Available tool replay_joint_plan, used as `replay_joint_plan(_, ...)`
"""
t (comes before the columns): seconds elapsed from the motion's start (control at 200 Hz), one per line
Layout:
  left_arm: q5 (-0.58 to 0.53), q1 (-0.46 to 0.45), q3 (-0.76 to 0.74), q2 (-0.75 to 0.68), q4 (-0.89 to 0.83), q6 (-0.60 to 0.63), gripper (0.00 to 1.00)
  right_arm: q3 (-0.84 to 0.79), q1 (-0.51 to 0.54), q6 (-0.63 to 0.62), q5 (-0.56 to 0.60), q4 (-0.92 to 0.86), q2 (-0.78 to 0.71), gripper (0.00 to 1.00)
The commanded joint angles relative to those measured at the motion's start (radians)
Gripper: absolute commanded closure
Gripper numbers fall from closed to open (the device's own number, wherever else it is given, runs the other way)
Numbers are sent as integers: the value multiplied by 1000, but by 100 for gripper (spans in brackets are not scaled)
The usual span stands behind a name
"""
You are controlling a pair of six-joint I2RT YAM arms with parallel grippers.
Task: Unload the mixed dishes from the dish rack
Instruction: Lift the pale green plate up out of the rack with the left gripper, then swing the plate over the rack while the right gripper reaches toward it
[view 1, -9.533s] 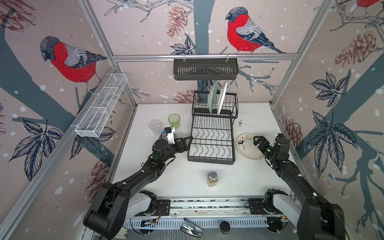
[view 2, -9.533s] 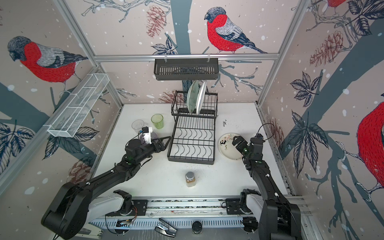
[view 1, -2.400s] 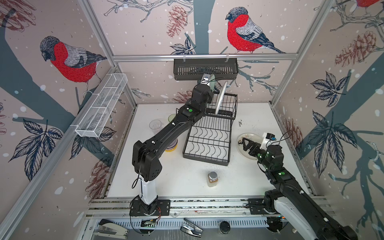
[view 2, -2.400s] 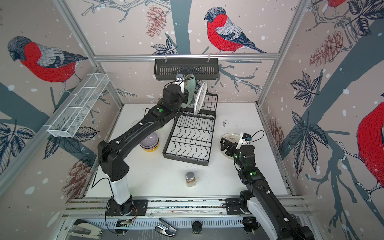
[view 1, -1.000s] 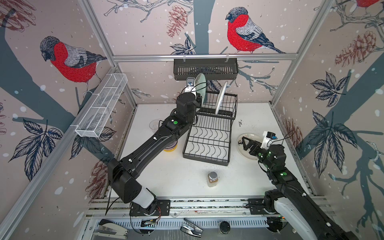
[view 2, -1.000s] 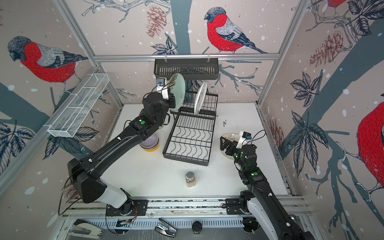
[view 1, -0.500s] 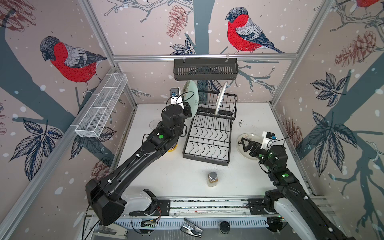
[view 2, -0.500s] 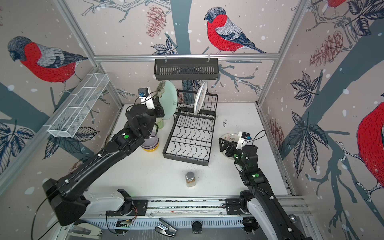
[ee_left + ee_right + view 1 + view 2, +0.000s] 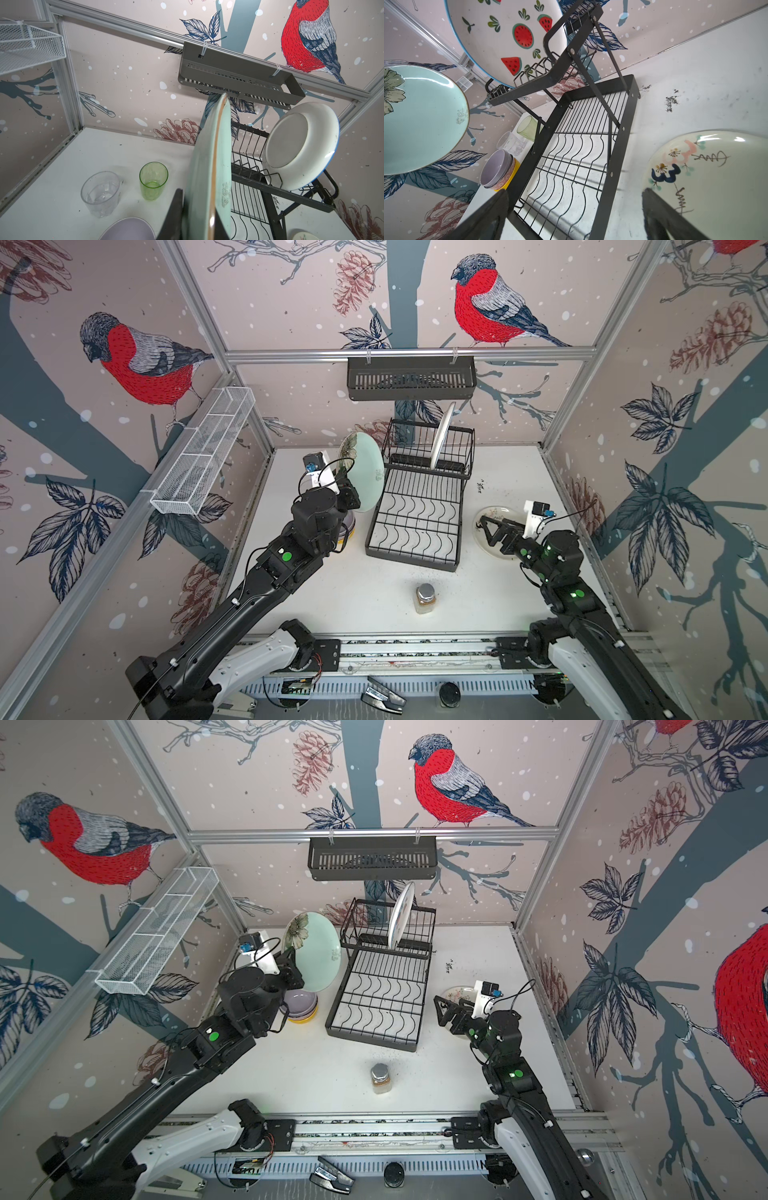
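Note:
My left gripper (image 9: 348,491) (image 9: 199,218) is shut on the lower rim of the pale green plate (image 9: 365,472) (image 9: 313,955), held upright on edge left of the dish rack (image 9: 415,514) (image 9: 378,1002). The plate hangs over the stacked bowls (image 9: 301,1006), lilac on top. The watermelon plate (image 9: 442,435) (image 9: 508,31) stands in the rack's raised tier; the lower tier is bare. Green tumbler (image 9: 153,180) and clear tumbler (image 9: 100,193) stand on the table behind the bowls. My right gripper (image 9: 492,531) (image 9: 575,193) is open and empty beside a white flowered plate (image 9: 716,176) lying flat.
A small silver-capped jar (image 9: 424,597) of brown powder stands in front of the rack. A black slotted basket (image 9: 410,379) hangs on the back rail and a white mesh tray (image 9: 203,456) on the left wall.
The left arm has carried the green plate out of the rack's raised tier, up and leftward over the bowls. The right arm has risen a little and turned, staying by the flowered plate.

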Motion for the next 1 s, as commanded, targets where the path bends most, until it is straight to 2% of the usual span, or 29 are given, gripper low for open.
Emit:
replay_joint_plan(0.0,59,-1,-32,-34,77,-84,100,-4,17,9,-37,38,-1,0)
replay_joint_plan(0.275,216,0,-153,-91,134,-162,100,0,73,50,-26,55,31,0)
replay_joint_plan(0.66,375,2,-291,-168,268,-226,100,-26,173,145,40,198,89,0)
replay_joint_plan(0.82,408,4,-327,-137,323,-238,100,-16,218,170,61,247,127,0)
replay_joint_plan(0.996,483,8,-412,-110,470,-290,100,20,272,158,84,240,177,0)
